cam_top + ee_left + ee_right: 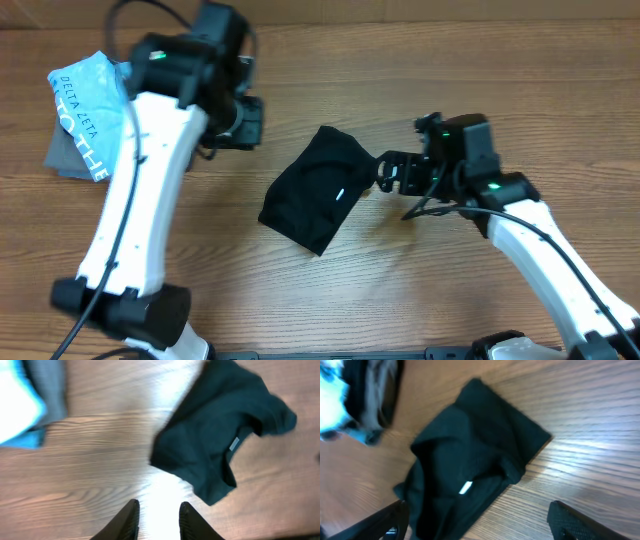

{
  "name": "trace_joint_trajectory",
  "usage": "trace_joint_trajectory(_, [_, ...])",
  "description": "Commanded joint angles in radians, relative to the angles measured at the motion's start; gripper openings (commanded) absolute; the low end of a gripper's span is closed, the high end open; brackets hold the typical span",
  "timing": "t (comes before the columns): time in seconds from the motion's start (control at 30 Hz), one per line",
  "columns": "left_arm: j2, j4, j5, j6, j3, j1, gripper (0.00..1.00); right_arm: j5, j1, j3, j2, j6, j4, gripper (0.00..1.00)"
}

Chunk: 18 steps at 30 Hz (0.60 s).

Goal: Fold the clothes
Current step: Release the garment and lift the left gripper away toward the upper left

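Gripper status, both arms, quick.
Left gripper: open, holding nothing.
Right gripper: open wide, holding nothing; the black garment lies free ahead of it.

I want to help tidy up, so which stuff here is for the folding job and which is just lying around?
For the job: black garment, white neck label showing; left tool and right tool, both open.
Just lying about: light blue shirt with white lettering; grey garment.
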Motion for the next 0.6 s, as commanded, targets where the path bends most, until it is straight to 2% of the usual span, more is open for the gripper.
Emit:
trace_joint_trajectory(0.0, [-0.039,-0.019,-0.021,-0.009,0.008,0.037,0.37,0.113,0.044,0.014,0.114,0.019,0.042,0.83])
trace_joint_trajectory(0.03, [-0.040,-0.029,-0.021,0.000,0.008,0.038,0.38,0.095,0.047,0.014,0.148,0.019,0.072,0.78])
trace_joint_trajectory(0.2, [-0.039,-0.056,-0.016,0.032,-0.044,0.015,0.40,0.083,0.047,0.014,0.200,0.019,0.182,0.77])
trace_joint_trajectory(0.27, [-0.039,-0.035,0.021,0.032,-0.093,0.004,0.39,0.053,0.047,0.014,0.200,0.019,0.228,0.76])
trace_joint_trajectory(0.3, [-0.039,-0.024,0.047,0.034,-0.122,0.002,0.39,0.021,0.047,0.014,0.200,0.019,0.243,0.71])
trace_joint_trajectory(0.43, [-0.039,0.032,0.187,0.104,-0.237,-0.001,0.33,0.046,0.047,0.014,0.204,0.019,0.241,0.65])
trace_joint_trajectory(0.5, [-0.039,0.092,0.236,0.122,-0.328,-0.016,0.32,0.101,0.047,0.014,0.220,0.019,0.229,0.47])
trace_joint_trajectory(0.57, [-0.039,0.133,0.236,0.121,-0.394,-0.027,0.31,0.182,0.042,0.014,0.235,0.021,0.193,0.22])
